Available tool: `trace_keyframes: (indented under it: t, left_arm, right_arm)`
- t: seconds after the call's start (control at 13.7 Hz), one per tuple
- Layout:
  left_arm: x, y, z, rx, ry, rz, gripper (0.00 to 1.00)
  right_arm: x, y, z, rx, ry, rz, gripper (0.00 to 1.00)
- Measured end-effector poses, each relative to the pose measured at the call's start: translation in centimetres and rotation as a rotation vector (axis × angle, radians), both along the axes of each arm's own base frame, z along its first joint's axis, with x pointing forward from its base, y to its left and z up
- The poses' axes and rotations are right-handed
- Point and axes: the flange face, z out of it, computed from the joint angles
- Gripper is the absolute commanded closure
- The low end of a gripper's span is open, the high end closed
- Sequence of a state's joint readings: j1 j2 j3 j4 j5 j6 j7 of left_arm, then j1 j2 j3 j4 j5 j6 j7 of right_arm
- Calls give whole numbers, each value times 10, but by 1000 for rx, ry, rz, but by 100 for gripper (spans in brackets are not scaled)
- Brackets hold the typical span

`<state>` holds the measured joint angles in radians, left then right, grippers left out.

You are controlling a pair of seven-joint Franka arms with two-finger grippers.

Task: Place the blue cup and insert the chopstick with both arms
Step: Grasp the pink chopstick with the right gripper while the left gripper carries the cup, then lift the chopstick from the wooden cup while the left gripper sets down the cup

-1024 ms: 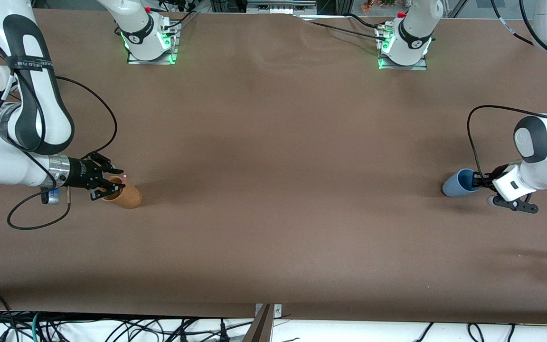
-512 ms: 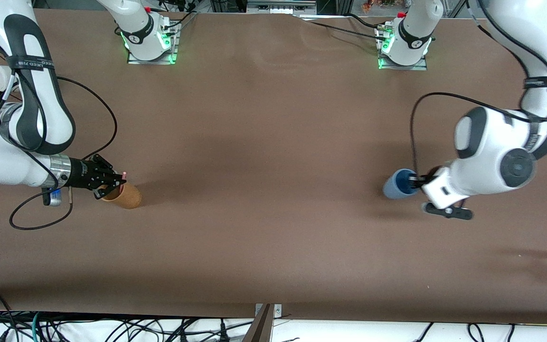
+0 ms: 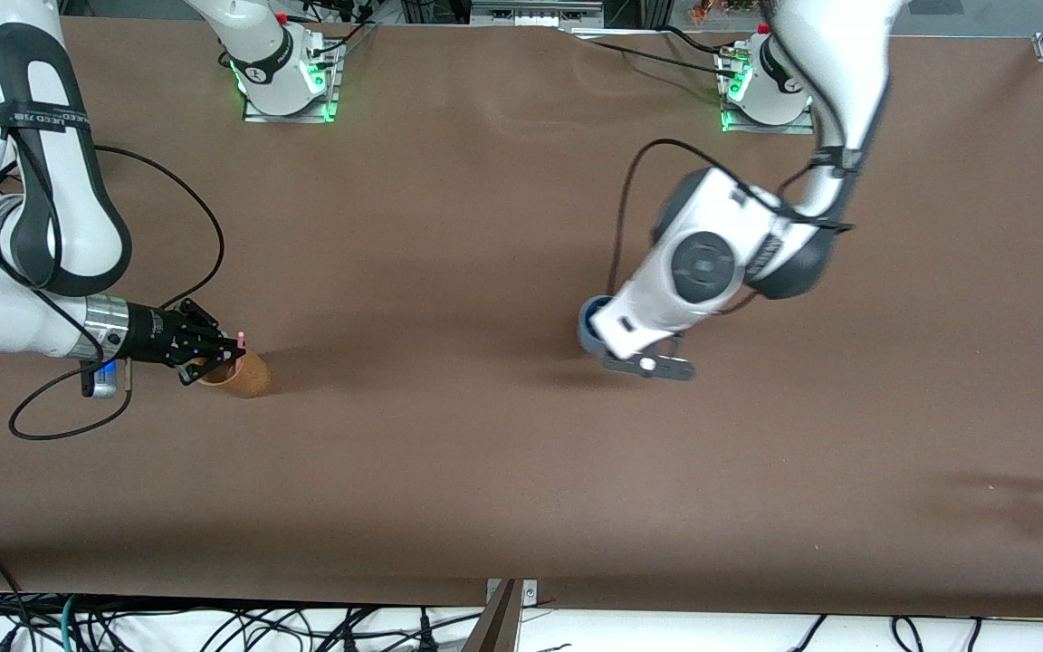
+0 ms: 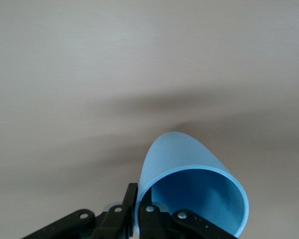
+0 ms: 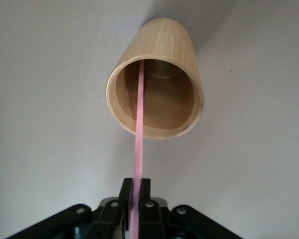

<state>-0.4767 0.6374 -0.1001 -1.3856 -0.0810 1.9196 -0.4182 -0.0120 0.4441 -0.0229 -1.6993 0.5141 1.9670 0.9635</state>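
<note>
Carrying one blue cup [image 3: 590, 324] over the table's middle, the left gripper [image 4: 137, 211] pinches its rim, one finger inside, one outside.

At the right arm's end, the right gripper [image 5: 136, 211] clamps one pink chopstick [image 5: 138, 144], its tip inside one orange-brown cup [image 3: 243, 373] just ahead. The cup looks light and rigid, best held by its rim; the chopstick looks thin, stiff and prone to pivot.

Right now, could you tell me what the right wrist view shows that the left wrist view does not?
Only the right wrist view shows the right hand shut on the pink chopstick, whose tip reaches into the wooden cup.

Only the left wrist view shows the left hand shut on the blue cup, pinching its wall at the rim, one finger inside and one outside.

Both show the brown table below.
</note>
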Motion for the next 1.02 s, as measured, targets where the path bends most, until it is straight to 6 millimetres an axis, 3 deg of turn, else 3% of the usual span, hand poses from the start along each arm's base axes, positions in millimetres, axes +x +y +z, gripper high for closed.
trace_keyframes:
  t: [0.15,0.29,0.66,0.8,0.88,1.02]
  left_arm:
    - [-9,-48,-14,-3,-8,23,100]
    - [-10,-77,-30,-14,-27,70,100]
    - [-4,-105,-78,-45,-65,171,100]
    - [-2,-107,-81,-46,-67,192,95]
    - [-2,-107,-81,-44,-66,202,62]
    - [-1,-107,-81,-42,-65,231,14]
  right_arm:
    - [0,-1,0,1,-1,4,100]
    - [-4,-4,1,10,22,19,100]
    - [-9,-22,10,21,30,48,100]
    - [-11,-23,19,30,39,59,100]
    - [-11,-22,26,36,43,68,100]
    - [-12,-23,44,44,44,81,100]
